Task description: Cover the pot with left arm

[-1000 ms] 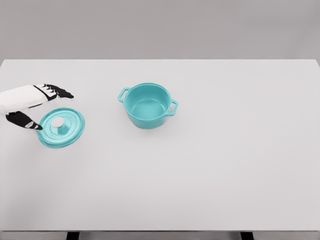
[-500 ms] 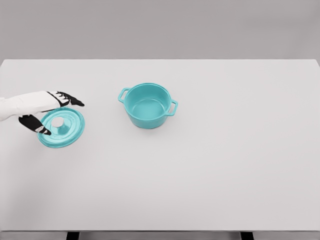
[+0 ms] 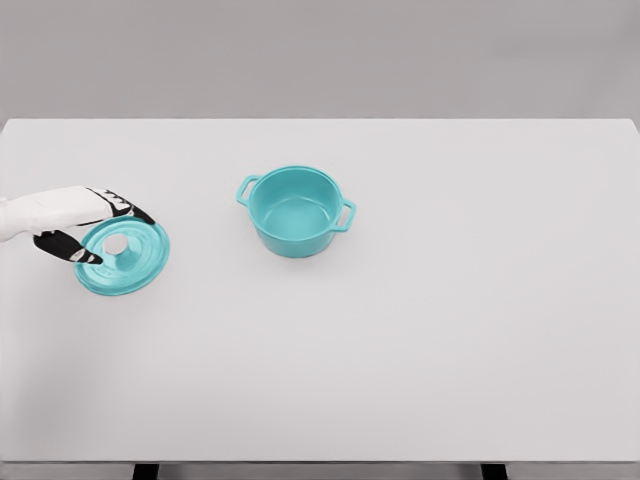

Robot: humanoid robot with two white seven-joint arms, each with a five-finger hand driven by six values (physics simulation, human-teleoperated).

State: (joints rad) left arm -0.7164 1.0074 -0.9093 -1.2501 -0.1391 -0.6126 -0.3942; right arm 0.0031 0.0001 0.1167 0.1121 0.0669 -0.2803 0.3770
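Teal pot point(image 3: 296, 212) stands uncovered near the middle of the white worktop point(image 3: 450, 330), its two side handles pointing up-left and right, its mouth open and nothing visible inside; it sits well apart from its lid, so the cover has to be carried rightward across bare surface to reach it. In the head view, the only view given, the teal lid point(image 3: 122, 256) lies flat at the far left of the worktop with its pale knob point(image 3: 116, 244) upward, a sensible pose for a pick from above. The left hand point(image 3: 92, 228) comes in from the left edge and sits over the lid's left rim, dark fingers point(image 3: 132, 209) reaching along the far edge and the thumb curving round the near-left edge, bracketing the knob. They look partly curled around it, but I cannot tell whether they actually grip it; the lid appears to rest on the surface. Compared with half a second ago, the fingers have drawn back and down closer to the knob, while lid and pot have not shifted. The right arm is out of sight.
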